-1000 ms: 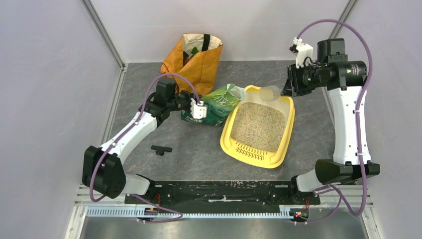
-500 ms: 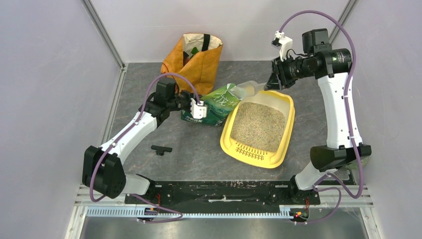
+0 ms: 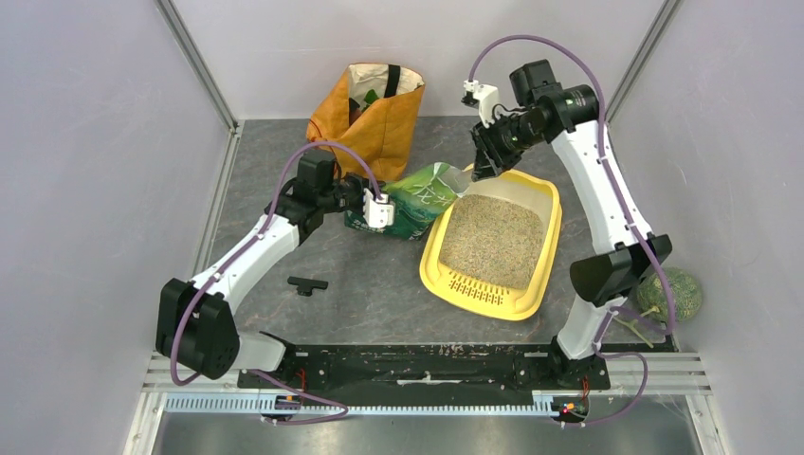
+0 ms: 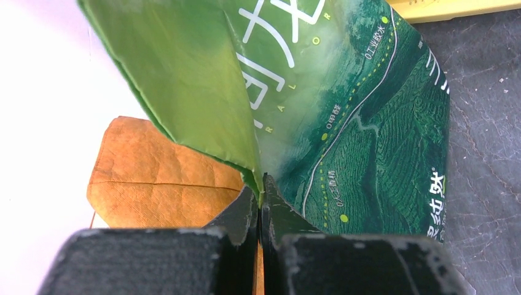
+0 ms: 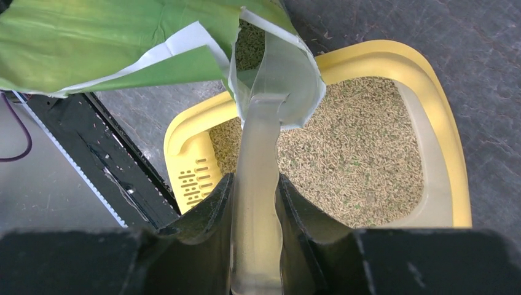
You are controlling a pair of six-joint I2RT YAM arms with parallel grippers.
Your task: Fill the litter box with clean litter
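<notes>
While anchored at the near edge of the grey table point(image 3: 370, 294), busy at both ends of one bag. Right of centre, the yellow litter box point(image 3: 482, 296), bedded wall to wall with clean litter point(image 3: 493, 237) and judged to need only topping up. Just beside its far-left corner, the green bag point(image 3: 417, 201), standing upright and pinched by a thin fold in the fully shut left gripper point(image 4: 260, 184). At the bag's open mouth, a clear scoop point(image 5: 278, 74), gripped by the handle between the half-parted jaws of the right gripper point(image 5: 255, 184) and nosing into the opening. Biggest risk: shoving the whole bag along, or yanking it out of that slim pinch, if driven in too hard. Lesser: snagging the loose flap and dumping granules on the table. Least: shedding grains over the rim if lifted heaped or tilted.
</notes>
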